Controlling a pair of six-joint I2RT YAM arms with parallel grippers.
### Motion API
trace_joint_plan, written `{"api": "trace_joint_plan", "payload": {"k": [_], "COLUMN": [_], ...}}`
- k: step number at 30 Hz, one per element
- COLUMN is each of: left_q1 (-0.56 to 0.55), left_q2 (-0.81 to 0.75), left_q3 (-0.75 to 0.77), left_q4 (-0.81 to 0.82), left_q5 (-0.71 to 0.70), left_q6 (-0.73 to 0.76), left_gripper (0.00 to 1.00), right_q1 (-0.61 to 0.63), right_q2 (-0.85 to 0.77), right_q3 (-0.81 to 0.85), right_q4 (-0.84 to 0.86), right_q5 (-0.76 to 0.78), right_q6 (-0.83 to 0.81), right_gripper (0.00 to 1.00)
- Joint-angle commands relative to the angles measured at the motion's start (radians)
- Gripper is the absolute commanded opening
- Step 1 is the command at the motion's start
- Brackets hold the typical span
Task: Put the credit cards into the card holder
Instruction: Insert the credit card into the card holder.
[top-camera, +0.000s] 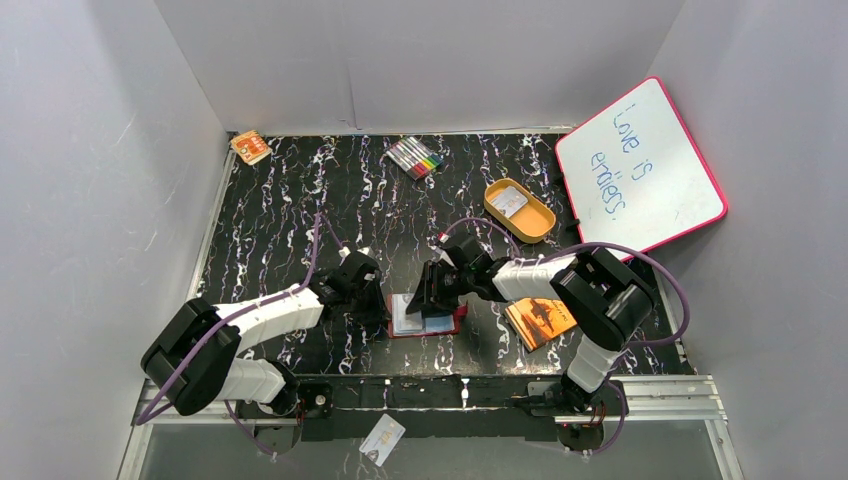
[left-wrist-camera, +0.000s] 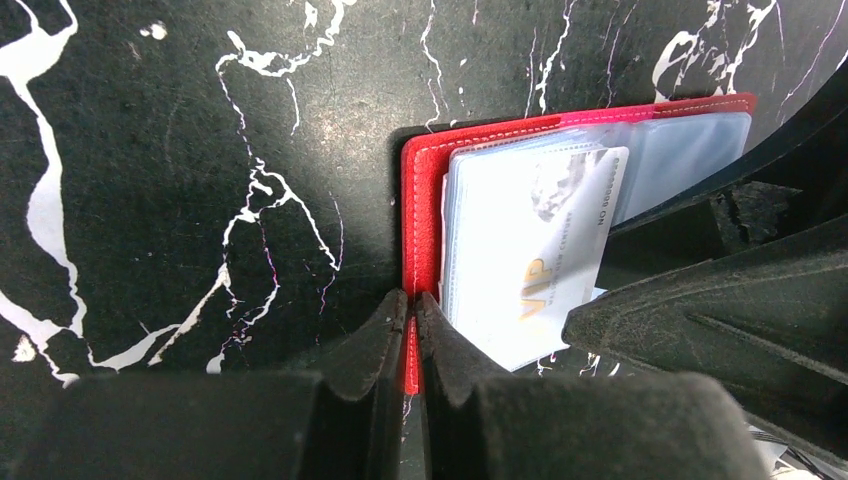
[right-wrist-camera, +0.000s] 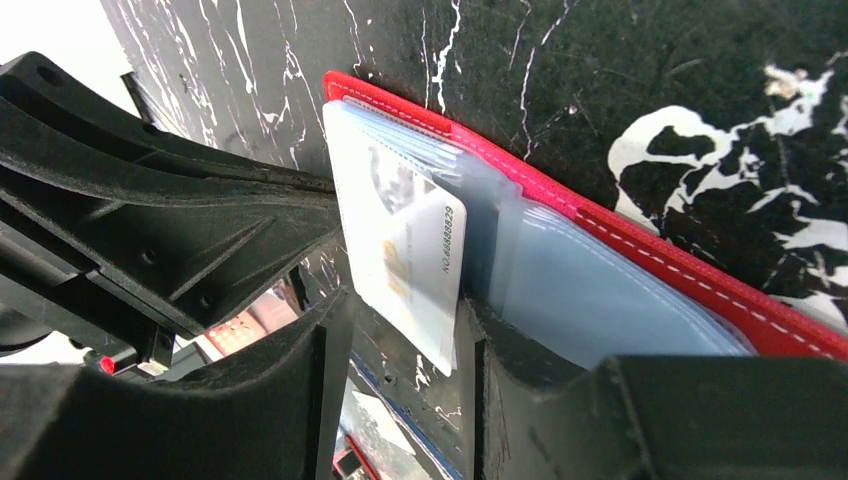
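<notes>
The left claw (left-wrist-camera: 411, 320) is pinched shut on the holder (left-wrist-camera: 425, 200), likely to pin it open on the surface (left-wrist-camera: 150, 200) while the card (right-wrist-camera: 400, 260), part-way into a sleeve (right-wrist-camera: 600, 290), sits between the right claw's (right-wrist-camera: 405, 320) half-spread jaws, grip unclear.

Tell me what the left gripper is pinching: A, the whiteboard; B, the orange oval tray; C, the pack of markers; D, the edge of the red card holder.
D: in the left wrist view the left gripper is closed on the red edge of the card holder, which lies open on the table with a credit card at its sleeves.
</notes>
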Motion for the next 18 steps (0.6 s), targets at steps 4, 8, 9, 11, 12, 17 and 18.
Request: {"api": "trace_joint_plan", "payload": {"k": [4, 8, 9, 11, 12, 17, 18], "left_q1": [-0.006, -0.006, -0.006, -0.005, -0.007, -0.007, -0.007], "left_q2": [0.005, -0.027, -0.046, -0.093, -0.112, -0.188, -0.204], "left_q3": [-0.038, -0.032, -0.027, -0.004, 0.013, 0.074, 0.086], "left_q4": [-0.062, -0.109, -0.131, -0.185, -0.209, -0.278, -0.300], "left_q5": [0.033, -0.016, -0.042, -0.108, -0.120, -0.150, -0.151], "left_q6": [0.014, 0.014, 0.015, 0.021, 0.021, 0.022, 0.027], "left_gripper": [0.05, 0.06, 0.08, 0.18, 0.24, 0.50, 0.55], "right_q1": [0.041, 0.042, 0.042, 0.042, 0.041, 0.042, 0.041], "right_q2": [0.026, -0.016, -0.037, -0.078, -0.104, -0.163, -0.189], "right_q3": [0.082, 0.108, 0.119, 0.163, 0.184, 0.252, 0.262], "right_q4": [-0.062, -0.162, -0.193, -0.303, -0.346, -0.475, -0.510], "right_q5": [0.029, 0.094, 0.114, 0.168, 0.194, 0.249, 0.278], "right_q6": [-0.034, -0.067, -0.084, -0.122, -0.138, -0.191, -0.209], "right_gripper": [0.48, 0.51, 0.54, 0.65, 0.75, 0.95, 0.95]}}
